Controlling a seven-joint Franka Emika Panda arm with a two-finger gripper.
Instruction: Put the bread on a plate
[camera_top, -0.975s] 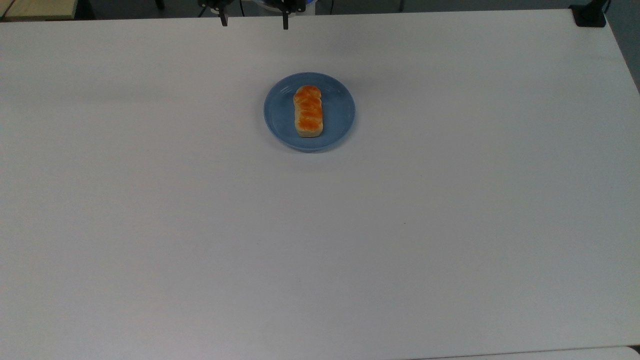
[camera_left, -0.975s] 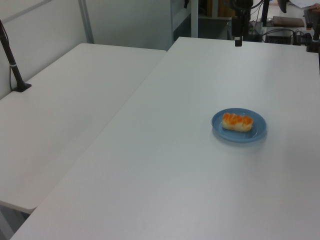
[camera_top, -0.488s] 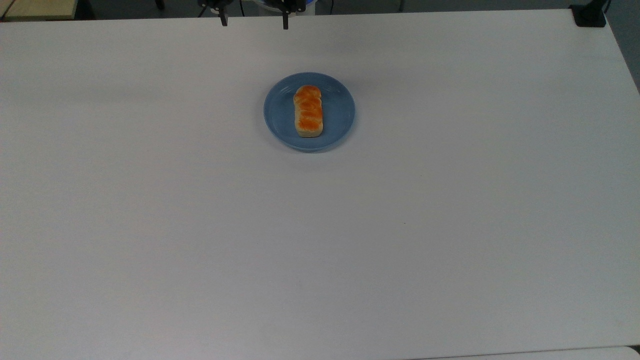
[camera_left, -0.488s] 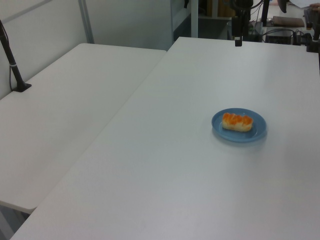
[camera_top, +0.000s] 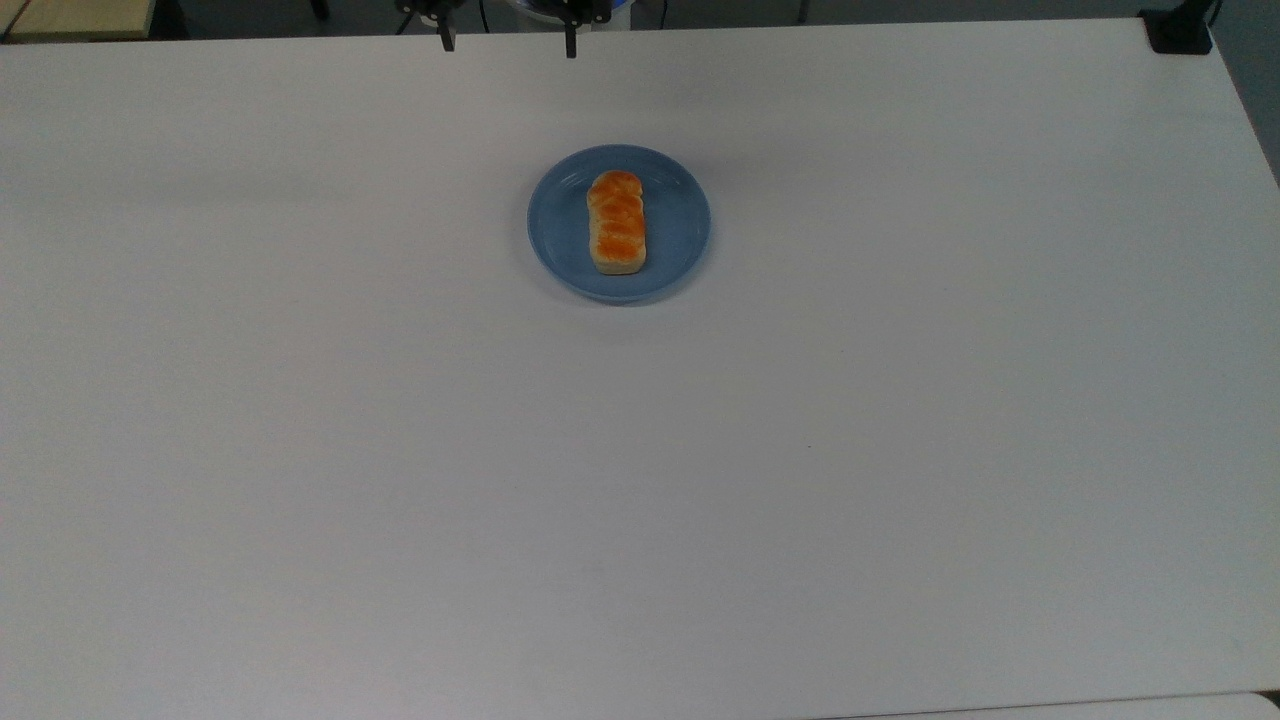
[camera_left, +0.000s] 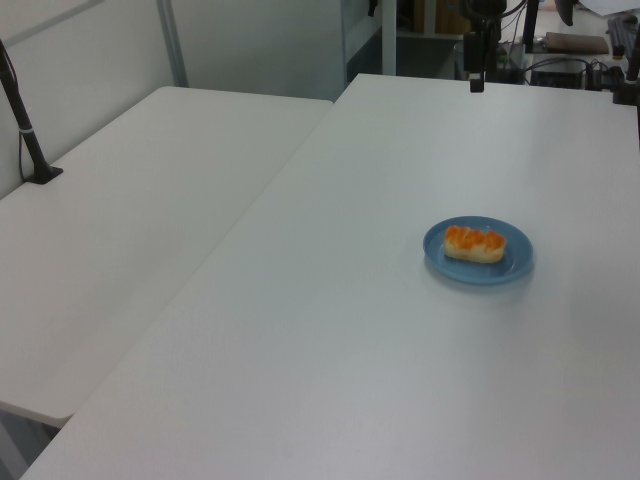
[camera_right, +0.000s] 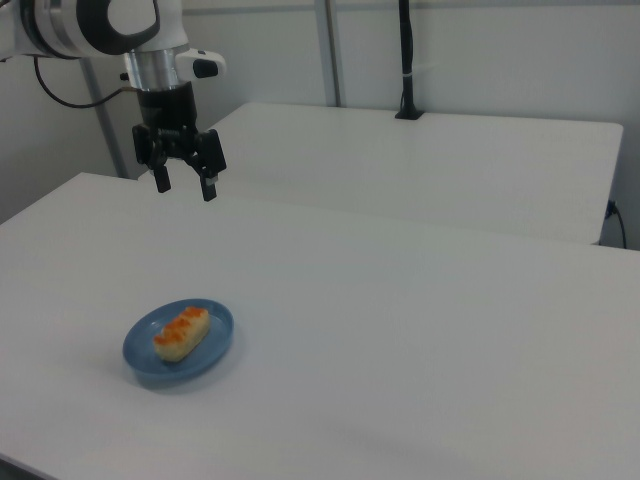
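Though plated, bread (camera_right: 181, 333) beneath fingers (camera_right: 209, 187)

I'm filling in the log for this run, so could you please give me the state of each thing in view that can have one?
bread: lying flat on the plate, braided top up, free of the gripper.
plate: upright on the white table, holding the bread.
gripper: open, empty, raised above the table, apart from the plate.
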